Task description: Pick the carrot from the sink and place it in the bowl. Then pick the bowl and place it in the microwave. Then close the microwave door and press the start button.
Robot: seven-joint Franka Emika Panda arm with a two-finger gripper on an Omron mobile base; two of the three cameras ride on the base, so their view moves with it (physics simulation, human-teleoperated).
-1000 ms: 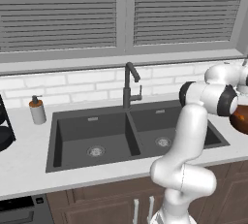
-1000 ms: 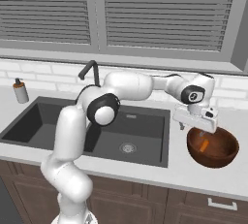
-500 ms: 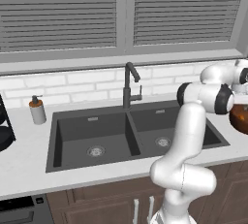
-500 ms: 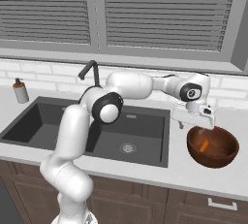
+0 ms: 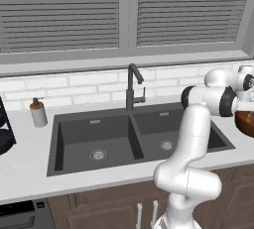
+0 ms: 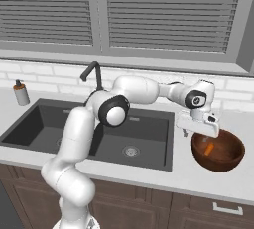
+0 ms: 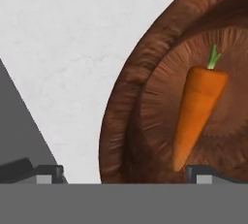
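- On the right side of the light surface [image 6: 149, 177], just past the sink's right edge, the bowl [image 6: 219, 152] sits with the carrot [image 6: 209, 148] lying inside it.
- The hand view shows the carrot [image 7: 198, 116] resting along the bowl's inner slope, green stem end toward the top of that view and tip toward the bottom; the thick brown rim [image 7: 123, 121] curves beside a bare patch of pale surface [image 7: 68, 63].
- The end effector [image 6: 198, 130] hovers over the bowl's left rim with its jaws spread wide and nothing between them; one finger tip [image 7: 206, 173] stands near the carrot's tip, the other off the bowl on the sink side.
- The sink [image 5: 124, 136] is a dark double basin with a tall faucet [image 5: 133, 86] at its back edge; both basins lie open.
- The arm reaches across the right basin from the base, so the space above that basin is partly taken up.
- A soap dispenser [image 5: 37, 112] stands at the sink's far left corner, well apart from the bowl.
- A white brick backsplash [image 5: 79, 86] and a window with closed blinds [image 5: 64, 15] run behind; brown cabinets [image 6: 163, 208] sit below the front edge.
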